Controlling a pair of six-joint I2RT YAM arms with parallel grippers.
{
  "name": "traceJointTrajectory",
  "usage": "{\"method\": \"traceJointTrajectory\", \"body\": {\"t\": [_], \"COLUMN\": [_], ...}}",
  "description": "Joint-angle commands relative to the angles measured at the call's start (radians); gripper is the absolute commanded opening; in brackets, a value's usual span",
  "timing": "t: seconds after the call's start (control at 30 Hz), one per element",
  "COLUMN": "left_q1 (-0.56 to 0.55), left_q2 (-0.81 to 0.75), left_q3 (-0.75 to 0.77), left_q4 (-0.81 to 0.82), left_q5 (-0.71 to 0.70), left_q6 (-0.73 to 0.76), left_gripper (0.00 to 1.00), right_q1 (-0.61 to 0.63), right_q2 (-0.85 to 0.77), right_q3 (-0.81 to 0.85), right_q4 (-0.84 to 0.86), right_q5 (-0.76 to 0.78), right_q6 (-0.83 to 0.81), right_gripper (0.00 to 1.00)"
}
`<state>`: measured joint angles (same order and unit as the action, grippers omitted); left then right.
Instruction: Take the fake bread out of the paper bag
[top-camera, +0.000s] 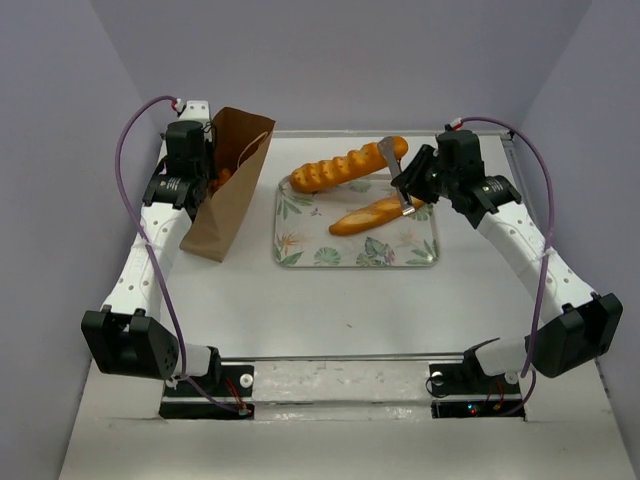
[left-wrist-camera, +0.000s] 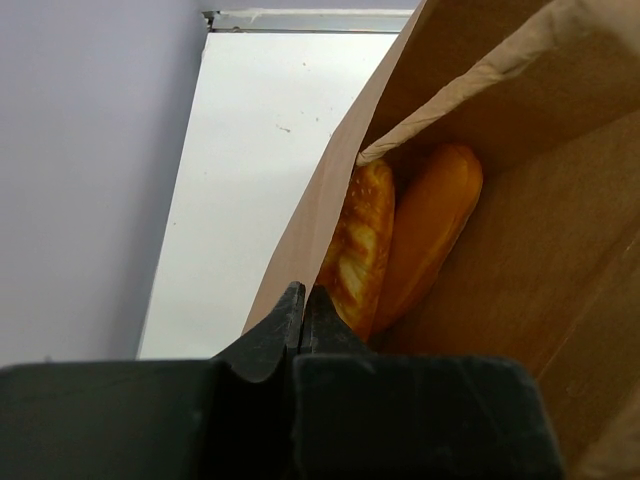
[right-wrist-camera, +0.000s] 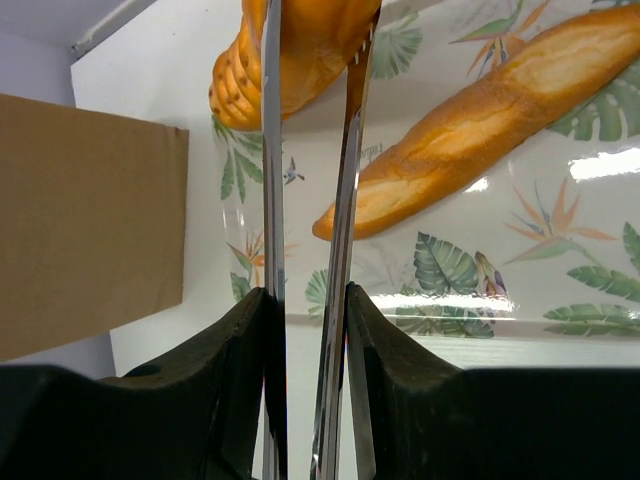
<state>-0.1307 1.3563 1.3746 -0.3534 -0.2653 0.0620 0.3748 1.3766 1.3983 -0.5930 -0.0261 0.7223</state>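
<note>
Orange plastic loaf stretches left from metal tongs.
Right jaws squeeze tongs; left jaws pinch brown paper bag.

From above, the paper bag hides its contents except an orange sliver at the mouth. In the left wrist view, two loaves inside lose their lower ends behind the left gripper. In the right wrist view, the thick loaf and tongs run off the top edge.
</note>
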Motion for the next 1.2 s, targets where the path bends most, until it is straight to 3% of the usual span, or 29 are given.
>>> {"method": "traceJointTrajectory", "body": {"t": [0.0, 0.3, 0.93, 1.17], "left_q1": [0.005, 0.005, 0.005, 0.005], "left_q2": [-0.045, -0.039, -0.051, -0.046], "left_q3": [0.001, -0.006, -0.026, -0.016], "left_q4": [0.024, 0.028, 0.030, 0.031], "left_q5": [0.011, 0.018, 0.023, 0.026], "left_q6": [-0.014, -0.022, -0.016, -0.016], "left_gripper": [0.00, 0.00, 0.00, 0.00], "right_q1": [-0.007, -0.036, -0.108, -0.128], "right_q2": [-0.053, -0.016, -0.005, -0.016], "right_q3": [0.019, 0.177, 0.047, -0.077], "right_q4": [0.139, 0.140, 0.173, 0.170], "right_q5": [-0.126, -0.230, -0.215, -0.181], "right_q6": [0.040, 0.046, 0.025, 0.006], "right_gripper": [0.02, 0.02, 0.03, 0.25]}}
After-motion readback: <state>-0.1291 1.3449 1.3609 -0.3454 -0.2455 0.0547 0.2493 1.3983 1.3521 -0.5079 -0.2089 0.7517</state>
